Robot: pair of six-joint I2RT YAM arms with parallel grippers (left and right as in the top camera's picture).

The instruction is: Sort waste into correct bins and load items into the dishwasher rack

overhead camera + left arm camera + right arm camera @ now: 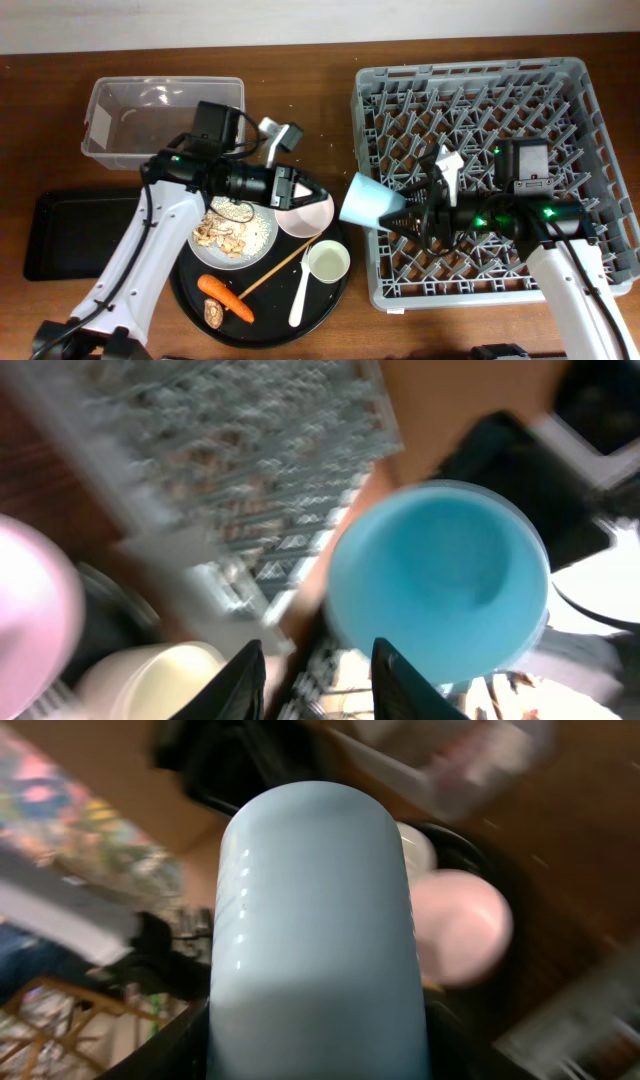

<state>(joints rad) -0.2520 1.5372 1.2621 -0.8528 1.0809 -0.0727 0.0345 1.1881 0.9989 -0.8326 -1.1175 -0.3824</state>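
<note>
- Overhead: right gripper (405,213) is clamped on the base of the light blue cup (368,200). The cup lies sideways in the air with its mouth toward the left arm, at the left edge of the dishwasher rack (560,120), between the rack and the round black tray (275,322).
- Left gripper (316,192) hangs over the pink bowl (312,216). It is near the cup's mouth but not touching it.
- On the round tray: white plate (262,238) with beige crumbs (225,235), and the bowl at the plate's right edge. Also there are 1 small white cup (328,262), 1 white fork (300,292), 1 wooden stick (275,268) and 1 carrot (226,298). A brown lump (213,313) sits just beside the carrot.
- Clear tub (165,95) is top left, with a white label (99,118) on its left wall; the print is too small to read. The shallow black tray (70,235) is at the far left, below the tub.
- Left wrist: blurred. The 2 fingertips (248,682) are apart with nothing between them, so the left gripper is open and empty. The blue cup's open mouth (440,575) faces the camera just ahead. The bowl (30,620) and small cup (150,680) are at lower left, the rack lattice (230,450) above.
- Right wrist: the cup (315,920) fills the centre, with black fingers (165,1055) pressed on both of its sides. The bowl (462,925) is beyond it to the right. No brand or text is legible.
</note>
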